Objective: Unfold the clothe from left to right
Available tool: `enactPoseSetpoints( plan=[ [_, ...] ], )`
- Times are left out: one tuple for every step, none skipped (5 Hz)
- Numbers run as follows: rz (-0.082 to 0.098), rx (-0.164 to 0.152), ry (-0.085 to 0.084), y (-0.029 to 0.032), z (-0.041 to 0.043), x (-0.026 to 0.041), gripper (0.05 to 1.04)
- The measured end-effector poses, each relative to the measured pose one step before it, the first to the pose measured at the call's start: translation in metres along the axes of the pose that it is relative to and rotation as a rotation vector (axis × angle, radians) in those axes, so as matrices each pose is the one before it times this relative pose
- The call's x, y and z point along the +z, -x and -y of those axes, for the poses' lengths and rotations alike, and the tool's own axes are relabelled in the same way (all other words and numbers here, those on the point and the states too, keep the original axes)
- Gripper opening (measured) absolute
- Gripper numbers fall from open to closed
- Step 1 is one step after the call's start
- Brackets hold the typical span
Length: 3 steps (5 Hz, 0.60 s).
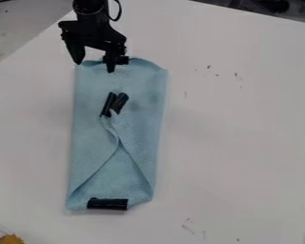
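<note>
The black gripper (95, 66) hung with its fingers parted at the top edge of the folded light-blue cloth (88, 133), probably placed there to pinch it. Below the gripper, paired black strips (108, 104) and a lone bottom strip (107, 204) likely served as grasping tabs.
</note>
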<state>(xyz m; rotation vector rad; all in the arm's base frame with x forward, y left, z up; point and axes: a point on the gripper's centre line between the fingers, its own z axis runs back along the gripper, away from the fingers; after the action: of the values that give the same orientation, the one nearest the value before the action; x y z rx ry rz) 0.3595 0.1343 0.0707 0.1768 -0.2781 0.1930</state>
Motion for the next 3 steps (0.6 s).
enactPoseSetpoints(
  plan=[
    [-0.0375, 0.0005, 0.0047, 0.0083, 0.00293, -0.01182, 1.001],
    [0.0024, 0.0077, -0.0078, 0.01344, 0.0137, -0.0092, 1.001],
    [0.0459, 0.0053, 0.001, 0.0023, 0.01044, 0.01265, 1.001]
  ],
)
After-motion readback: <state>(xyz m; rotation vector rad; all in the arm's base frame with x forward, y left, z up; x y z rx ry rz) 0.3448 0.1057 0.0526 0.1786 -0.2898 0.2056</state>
